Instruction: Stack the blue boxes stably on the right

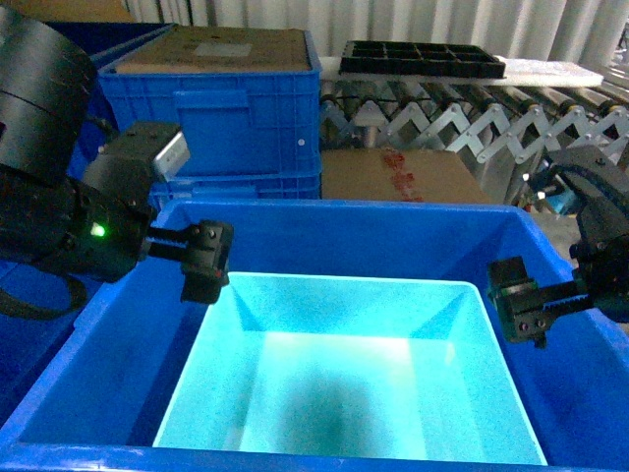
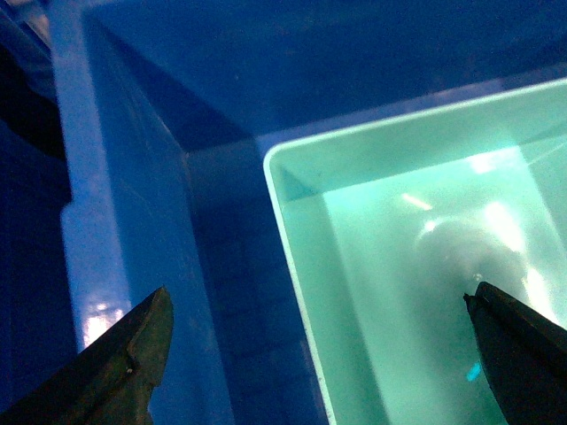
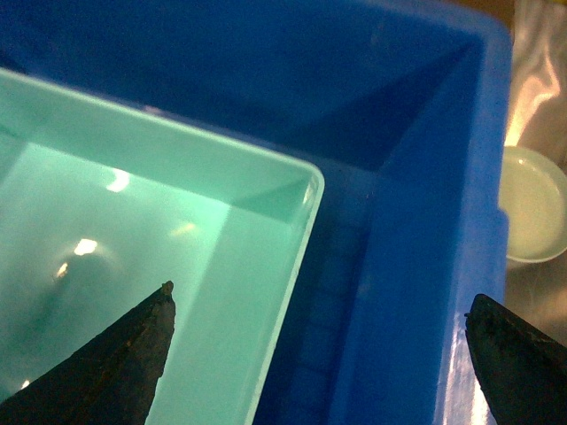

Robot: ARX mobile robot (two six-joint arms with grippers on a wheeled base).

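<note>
- The turquoise tub sits inside a large dark blue crate, resting on the crate's floor with a strip of blue floor showing on its left, far and right sides.
- The tub appears to hold nothing; only glare and a shadow mark its bottom.
- The left gripper hovers over the tub's far left corner. In the left wrist view its fingers are spread wide, one over the crate's left wall, the other over the tub's interior, with the tub's left rim between them. It holds nothing.
- The right gripper hovers at the tub's right rim. In the right wrist view its fingers are likewise wide apart, straddling the tub's right rim and the crate's right wall. It holds nothing.
- Judgement: the step in hand is the approach to a two-sided lift of the blue crate; neither pincer is touching it yet.
- Next move, as I judge it: each arm must move outward from the tub to the crate's side wall, then close on that wall.
- Behind stand stacked blue crates and a black tray on a roller conveyor.
- A pale round dish lies outside the crate's right wall.
</note>
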